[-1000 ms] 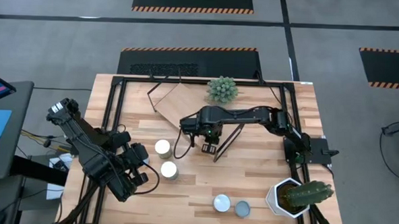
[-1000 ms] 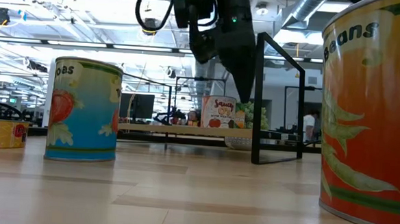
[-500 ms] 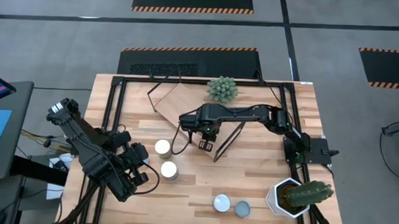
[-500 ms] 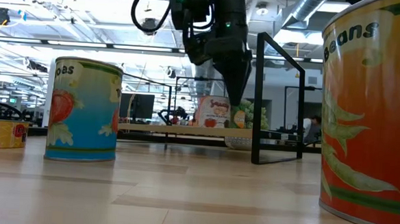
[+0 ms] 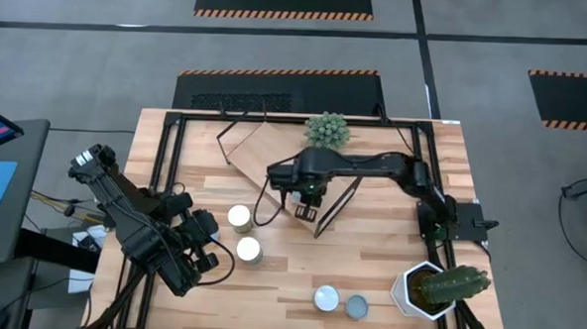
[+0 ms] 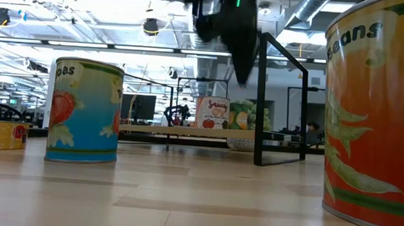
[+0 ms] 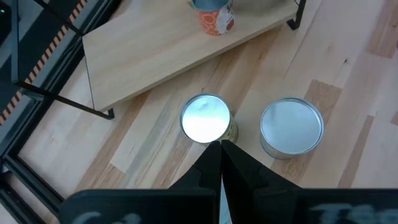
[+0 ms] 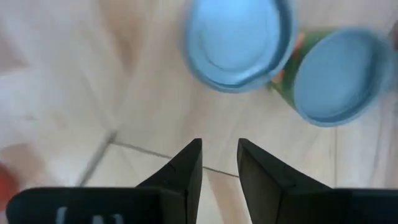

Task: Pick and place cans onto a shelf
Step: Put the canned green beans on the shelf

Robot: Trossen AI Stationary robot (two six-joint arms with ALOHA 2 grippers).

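The shelf [image 5: 262, 149] lies slantwise at the table's far middle; its black frame end [image 6: 280, 103] shows in the low view. Two blue-topped cans [image 8: 239, 38] [image 8: 339, 74] stand on it under my right gripper [image 8: 219, 155], which hovers above them, open and empty. It also shows in the high view [image 5: 307, 198]. In the low view these cans [image 6: 216, 114] stand side by side. Two more cans [image 5: 239, 217] [image 5: 248, 249] stand on the table by my left gripper [image 7: 221, 148], which is shut and empty. Two cans [image 5: 326, 298] [image 5: 357, 306] stand near the front edge.
A white pot with a cactus [image 5: 435, 290] stands at the near right corner. A small green plant [image 5: 327, 131] stands at the far edge by the shelf. Bare planks [image 5: 369, 247] lie between the shelf and the front cans.
My right gripper has dipped toward the shelf and then risen above the two cans; in the low view its fingertips now stand higher and are blurred. The left can on the shelf has shifted a little to the left in the low view.
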